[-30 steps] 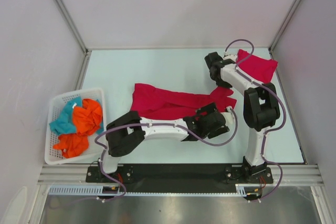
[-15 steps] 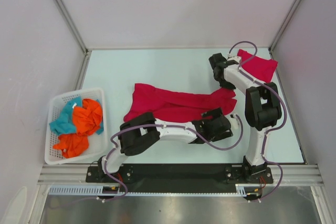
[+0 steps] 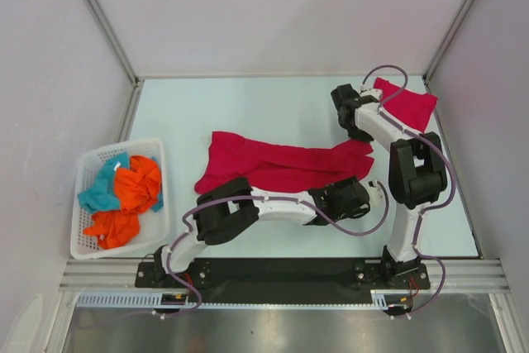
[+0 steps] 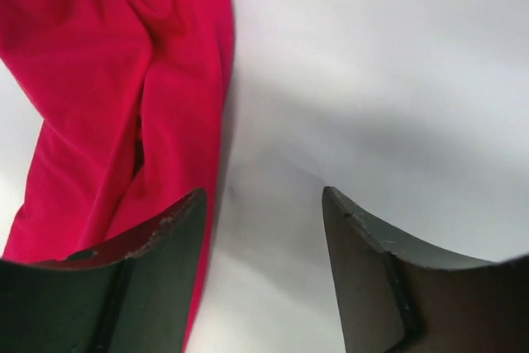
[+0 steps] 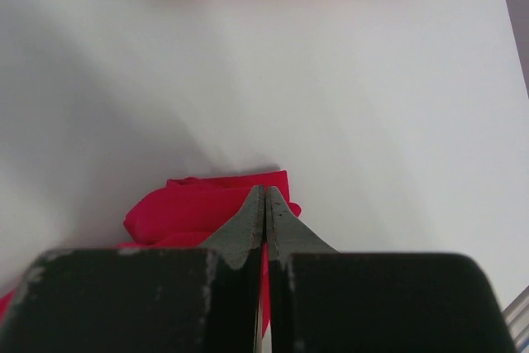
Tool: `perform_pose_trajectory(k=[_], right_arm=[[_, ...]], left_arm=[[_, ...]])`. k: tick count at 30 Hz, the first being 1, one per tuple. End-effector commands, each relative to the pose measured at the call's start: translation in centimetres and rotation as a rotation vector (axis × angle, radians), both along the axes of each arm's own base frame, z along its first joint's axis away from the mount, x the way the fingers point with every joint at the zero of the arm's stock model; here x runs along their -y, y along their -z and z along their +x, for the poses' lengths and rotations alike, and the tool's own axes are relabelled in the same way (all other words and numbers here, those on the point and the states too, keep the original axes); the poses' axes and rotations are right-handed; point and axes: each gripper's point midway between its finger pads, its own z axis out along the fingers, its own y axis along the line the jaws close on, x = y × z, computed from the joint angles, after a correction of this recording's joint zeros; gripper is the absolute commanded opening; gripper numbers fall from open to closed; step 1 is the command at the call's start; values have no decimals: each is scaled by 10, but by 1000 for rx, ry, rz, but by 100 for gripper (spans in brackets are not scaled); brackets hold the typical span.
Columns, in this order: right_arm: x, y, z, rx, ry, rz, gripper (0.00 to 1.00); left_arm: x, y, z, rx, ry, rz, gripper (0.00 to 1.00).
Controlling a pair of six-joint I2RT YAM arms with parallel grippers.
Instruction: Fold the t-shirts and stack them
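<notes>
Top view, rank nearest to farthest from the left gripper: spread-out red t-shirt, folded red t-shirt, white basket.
1. Spread-out red t-shirt: mid-table, right beside the left gripper, on its left side.
2. Folded red t-shirt: far right corner of the table.
3. White basket: left edge, across the table.

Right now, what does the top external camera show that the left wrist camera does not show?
Only the top view: a white basket with orange and teal cloths on the left, and a folded red t-shirt in the far right corner. Only the left wrist view: the left gripper from close, its jaws apart over bare table, one finger by the cloth's edge. Both: the spread-out red t-shirt and the pale table.
</notes>
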Motion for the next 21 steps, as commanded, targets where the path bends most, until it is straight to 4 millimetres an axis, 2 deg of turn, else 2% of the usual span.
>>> perform_pose_trajectory(k=[1,4,5,7,8,11,17,21], right_arm=[[9,-31,-1,76,14,-5,0],[10,-36,-5,82,14,-2,0],[10,-40,-6,89,13,-2,0],[11,-41,-8,89,14,-5,0],[11,-42,-8,91,13,-6,0],[12,-44,-9,93,14,-9,0],[9,-49,-7,105,10,0,0],[8,-51,-8,110,7,1,0]], left_arm=[[7,1,-6,-29,-7,-34,62],[2,6,-5,-28,-25,-46,55],[3,5,-6,-26,-24,-55,41],[-5,7,-3,-7,-48,-48,5],[-8,7,-1,3,-58,-45,0],[-12,0,4,31,-81,-36,0],[-16,-42,8,65,-87,-89,0],[-19,-58,10,75,-98,-105,0]])
